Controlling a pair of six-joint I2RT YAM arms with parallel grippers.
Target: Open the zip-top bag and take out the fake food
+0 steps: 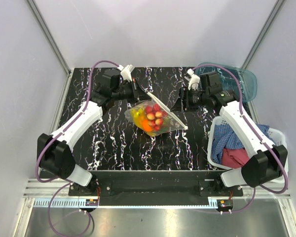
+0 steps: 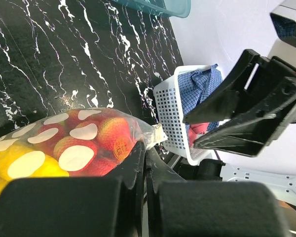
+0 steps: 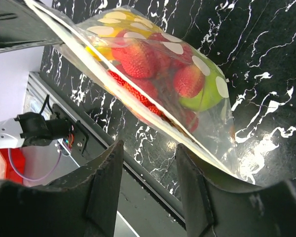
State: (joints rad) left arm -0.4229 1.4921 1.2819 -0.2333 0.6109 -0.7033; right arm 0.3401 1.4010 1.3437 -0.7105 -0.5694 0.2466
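The zip-top bag [image 1: 164, 114] is held tilted above the middle of the black table, its zip strip [image 1: 167, 111] running diagonally. Inside is the fake food [image 1: 152, 117]: red berries, a yellow piece, an orange and a green fruit. My left gripper [image 1: 140, 91] is shut on the bag's upper left corner; in the left wrist view [image 2: 144, 149] the bag [image 2: 143, 129] comes out between the closed fingers. My right gripper [image 1: 179, 105] is open beside the strip's right part. In the right wrist view [image 3: 148, 146] the strip [image 3: 138, 96] crosses just above the open fingers, with the fruit [image 3: 153, 64] beyond.
A white slatted basket [image 1: 213, 148] with blue [image 1: 231, 137] and red [image 1: 237, 158] cloths stands at the right edge. A teal translucent tray [image 1: 242, 79] lies at the back right. Grey walls enclose the table on three sides.
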